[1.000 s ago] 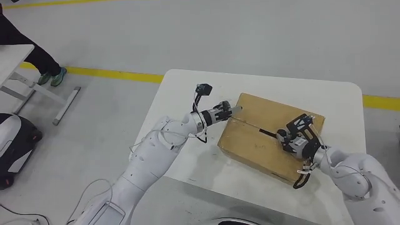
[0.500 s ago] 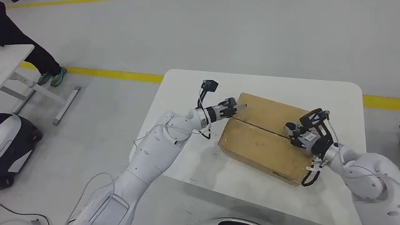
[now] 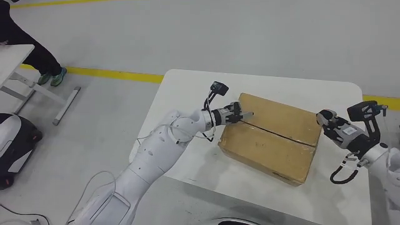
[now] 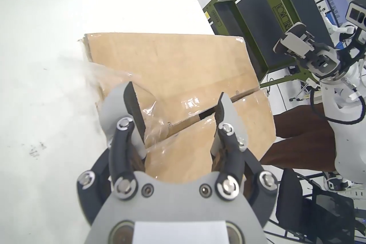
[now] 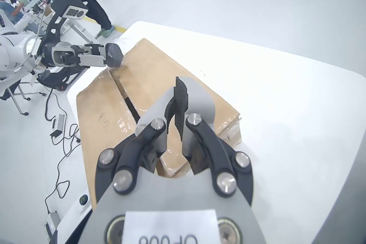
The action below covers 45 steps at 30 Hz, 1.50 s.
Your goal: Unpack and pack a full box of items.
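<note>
Box (image 3: 269, 134) on table (image 3: 300, 90), closed, contents hidden. Left claw (image 4: 174, 102) spread wide over box's near end, maybe touching tape (image 4: 188, 103), hard to tell. Right claw (image 5: 178, 85) clenched, empty, just off opp. end.

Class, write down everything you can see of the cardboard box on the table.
The cardboard box is brown, flat-lying and rectangular, set askew on the white table. Its two top flaps are down, meeting at a middle seam with a narrow dark gap. Crinkled clear tape clings across the seam. The open left gripper straddles one seam end; contact is unclear. The right gripper hangs clear of the opposite end.
</note>
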{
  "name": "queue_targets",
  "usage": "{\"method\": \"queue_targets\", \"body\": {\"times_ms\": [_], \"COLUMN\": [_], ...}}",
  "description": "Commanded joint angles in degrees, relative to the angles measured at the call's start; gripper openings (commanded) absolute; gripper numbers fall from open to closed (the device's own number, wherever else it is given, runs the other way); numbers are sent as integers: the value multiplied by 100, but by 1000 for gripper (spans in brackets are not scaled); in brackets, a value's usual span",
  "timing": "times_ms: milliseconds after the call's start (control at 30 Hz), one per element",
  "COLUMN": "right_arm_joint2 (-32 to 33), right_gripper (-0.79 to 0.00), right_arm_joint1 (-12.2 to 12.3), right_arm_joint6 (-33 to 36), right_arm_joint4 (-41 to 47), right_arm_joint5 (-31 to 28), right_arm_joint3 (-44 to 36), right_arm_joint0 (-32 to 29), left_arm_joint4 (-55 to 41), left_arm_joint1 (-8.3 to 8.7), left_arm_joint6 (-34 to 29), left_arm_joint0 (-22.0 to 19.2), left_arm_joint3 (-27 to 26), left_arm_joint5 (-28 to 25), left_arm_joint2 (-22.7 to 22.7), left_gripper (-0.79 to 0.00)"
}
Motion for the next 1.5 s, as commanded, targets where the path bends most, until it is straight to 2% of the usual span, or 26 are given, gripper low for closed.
{"method": "queue_targets", "body": {"times_ms": [0, 67, 433, 667, 700, 733, 767, 800, 867, 933, 1100, 1267, 1300, 1400, 1433, 1467], "right_arm_joint2": [53, 74, 84, -139, -213, -284, -351, -412, -484, -485, 3, 611, 717, 938, 1025, 1079], "right_gripper": [-785, -785, -785, -785, -785, -785, -785, -785, -785, -785, -785, -785, -785, -785, -785, -785], "right_arm_joint1": [13, 20, 48, 47, 40, 33, 25, 17, 6, 5, 74, 164, 178, 209, 221, 228], "right_arm_joint6": [3, 4, 7, 172, 193, 201, 199, 192, 162, 81, -61, -95, -98, -108, -118, -128], "right_arm_joint4": [7, 0, 24, 69, 70, 65, 45, 30, 6, -23, 53, 123, 140, 174, 181, 190], "right_arm_joint5": [-7, 0, -24, -222, -248, -267, -271, -269, -251, -219, -123, -78, -60, -20, 13, 32], "right_arm_joint3": [-35, -46, -14, 141, 191, 237, 285, 325, 371, 369, 249, 15, -29, -147, -188, -213], "right_arm_joint0": [-48, -80, -134, -89, -60, -23, 13, 48, 98, 129, 11, -242, -300, -439, -499, -536], "left_arm_joint4": [176, 253, 494, 703, 774, 817, 822, 817, 826, 765, 881, 829, 816, 815, 790, 773], "left_arm_joint1": [0, -4, 6, 64, 74, 80, 84, 87, 90, 87, 69, 11, -4, -37, -52, -61], "left_arm_joint6": [21, 34, 157, 39, 22, 20, 20, 17, -6, -45, -138, -218, -225, -211, -206, -217], "left_arm_joint0": [-22, -32, 45, 179, 194, 213, 230, 243, 246, 224, 88, -120, -166, -270, -305, -326], "left_arm_joint3": [-39, -44, -278, -641, -688, -727, -759, -788, -828, -901, -948, -780, -772, -749, -741, -740], "left_arm_joint5": [-4, 17, -184, -533, -551, -551, -542, -534, -532, -604, -714, -698, -698, -743, -767, -798], "left_arm_joint2": [43, 73, 119, 41, 29, 18, 10, 6, 9, 39, 199, 451, 512, 642, 695, 736], "left_gripper": [-573, -776, -785, -785, -751, -677, -523, -477, -222, -9, 0, 0, -34, -71, -148, -188]}}
